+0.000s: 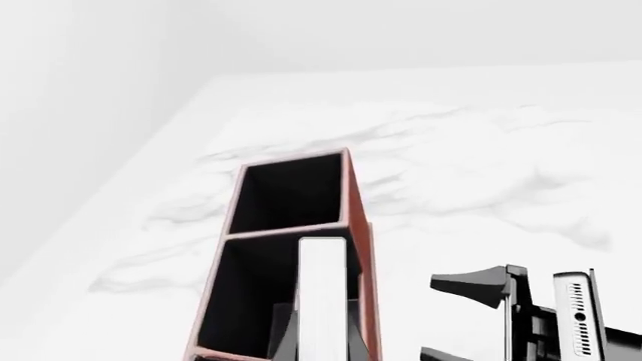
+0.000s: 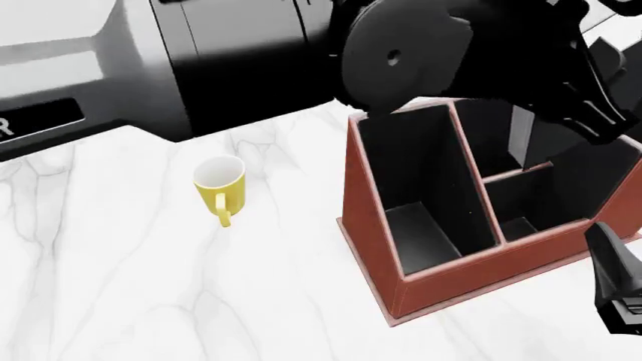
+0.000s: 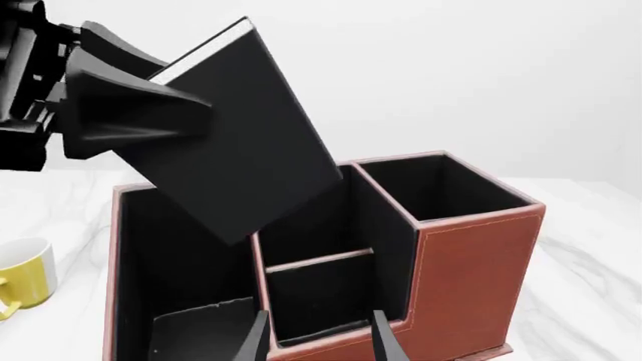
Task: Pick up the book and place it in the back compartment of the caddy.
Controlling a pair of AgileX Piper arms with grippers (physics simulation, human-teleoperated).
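My left gripper [image 3: 186, 90] is shut on the book [image 3: 240, 143], a black hardcover with white page edges, and holds it tilted above the reddish-brown caddy [image 3: 471, 256]. In the left wrist view the page edges [image 1: 323, 301] stand between my fingers, above the caddy [image 1: 356, 210]. In the front view a strip of the book [image 2: 519, 134] shows above the back compartment [image 2: 497, 128], beyond the low cross-divider [image 2: 516, 173]; the left arm [image 2: 452, 53] hides the rest. My right gripper [image 3: 319, 342] is open and empty, close to the caddy's near wall.
A yellow mug [image 2: 221, 188] stands on the white marble table [image 2: 120, 286], left of the caddy. The long narrow compartment [image 2: 422, 180] runs along the caddy's left side. The right arm's gripper [image 1: 501, 301] sits close beside the caddy in the left wrist view.
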